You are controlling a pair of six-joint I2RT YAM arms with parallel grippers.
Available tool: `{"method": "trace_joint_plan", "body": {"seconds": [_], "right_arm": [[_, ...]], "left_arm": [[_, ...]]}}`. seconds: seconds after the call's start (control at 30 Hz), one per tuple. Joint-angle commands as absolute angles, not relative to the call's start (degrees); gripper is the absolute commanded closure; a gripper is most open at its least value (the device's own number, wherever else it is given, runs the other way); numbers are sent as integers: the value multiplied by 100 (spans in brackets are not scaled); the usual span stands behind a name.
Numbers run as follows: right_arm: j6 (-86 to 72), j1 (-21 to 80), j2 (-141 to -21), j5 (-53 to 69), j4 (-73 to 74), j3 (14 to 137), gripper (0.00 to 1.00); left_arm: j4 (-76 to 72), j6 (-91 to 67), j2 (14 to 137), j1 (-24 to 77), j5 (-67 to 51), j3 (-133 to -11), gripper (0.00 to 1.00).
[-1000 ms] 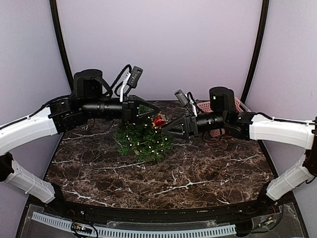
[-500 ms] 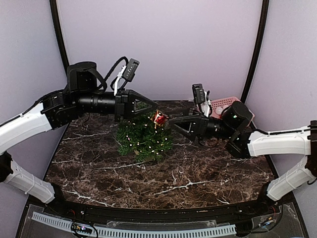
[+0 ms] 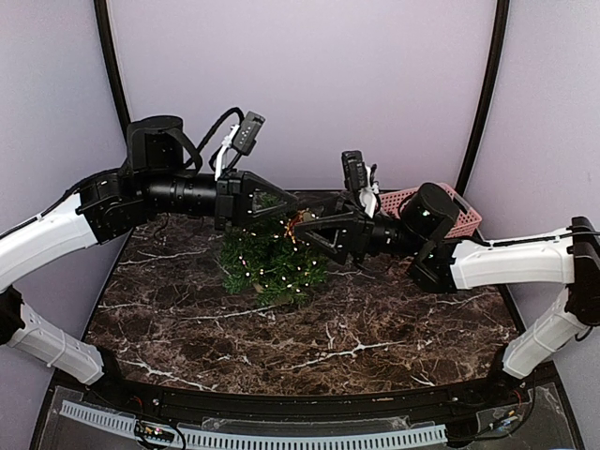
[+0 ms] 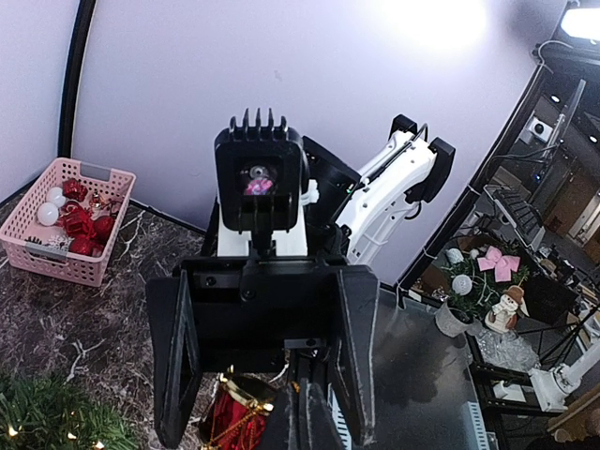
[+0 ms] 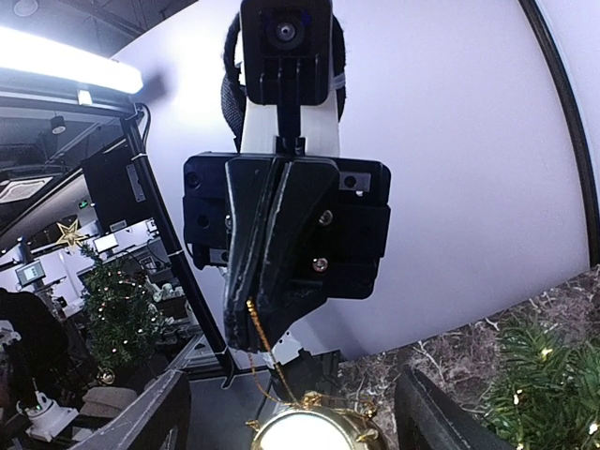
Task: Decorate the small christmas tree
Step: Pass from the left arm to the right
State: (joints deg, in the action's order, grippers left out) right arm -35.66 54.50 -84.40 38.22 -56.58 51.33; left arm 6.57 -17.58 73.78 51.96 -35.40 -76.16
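While left hand (image 5: 244, 323) pinches thin gold cord (image 5: 264, 356), glossy red ornament (image 4: 228, 417) dangling, right hand (image 3: 302, 232) splayed wide

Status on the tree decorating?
Left gripper shut on gold cord of red ornament, hanging by the small christmas tree. Right gripper open, straddling the ornament. No obstruction seen.
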Motion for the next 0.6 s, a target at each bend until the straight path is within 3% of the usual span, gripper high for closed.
{"method": "trace_joint_plan", "body": {"seconds": [0.0,0.3,0.57], "right_arm": [[-3493,5581,-8575,3995,-5871,5334,26],[-3391,5607,-8528,3822,-5821,5251,41],[-3374,5607,-8435,3590,-5840,5089,63]], "left_arm": [[609,-1834,7243,5220,-3631,-7813,100],[604,-1880,7221,5218,-3521,-7813,100],[631,-1933,7144,5216,-3356,-7779,100]]}}
